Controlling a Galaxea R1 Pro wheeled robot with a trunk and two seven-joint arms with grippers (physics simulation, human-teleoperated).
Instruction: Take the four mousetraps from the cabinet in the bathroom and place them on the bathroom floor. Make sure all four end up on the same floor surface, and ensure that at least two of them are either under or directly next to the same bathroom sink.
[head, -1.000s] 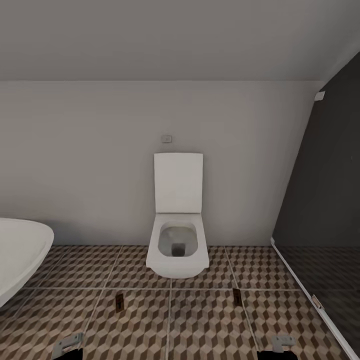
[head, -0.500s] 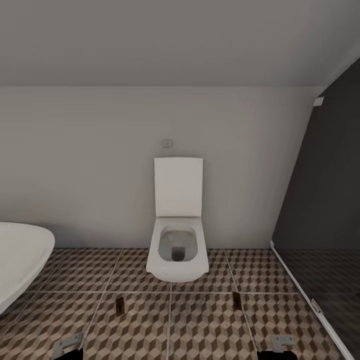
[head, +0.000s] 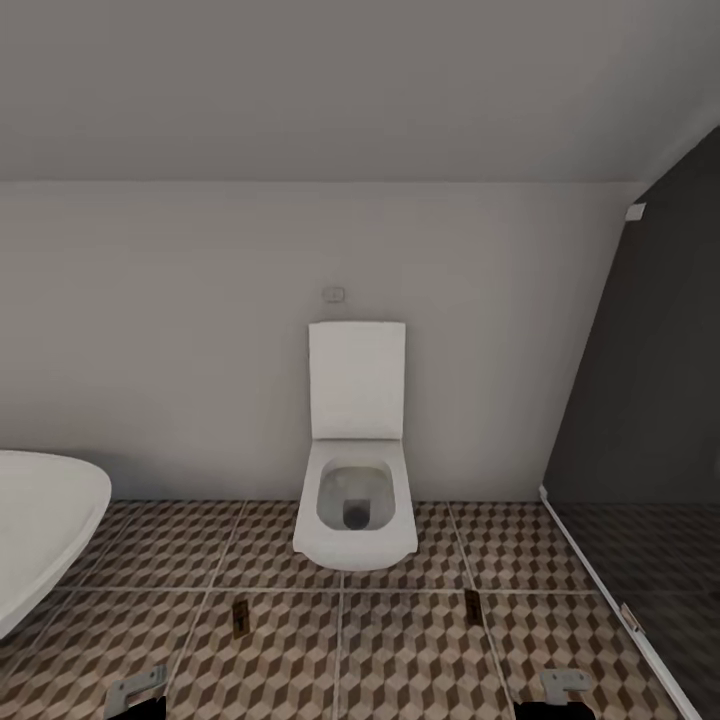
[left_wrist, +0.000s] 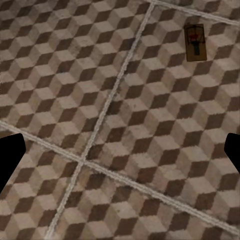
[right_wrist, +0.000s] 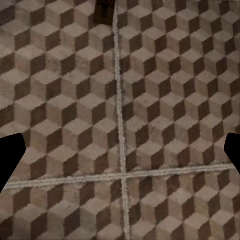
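No writing can be read anywhere; the small plate (head: 333, 294) on the wall above the toilet (head: 356, 500) is too small to make out. Two mousetraps lie flat on the bathroom floor (head: 420, 650) in front of the toilet, well apart: the left mousetrap (head: 239, 617) and the right mousetrap (head: 473, 603), each near a grout line, with bare tile between them. The left pincer (left_wrist: 120, 155) hangs over bare tile, its dark fingertips (left_wrist: 10, 155) spread wide at the frame's edges, gripping nothing; the right pincer (right_wrist: 120, 155) is likewise spread and unloaded. A white basin (head: 40, 520) is cut off at the left edge, a dark glass panel (head: 650, 400) closes the right side.
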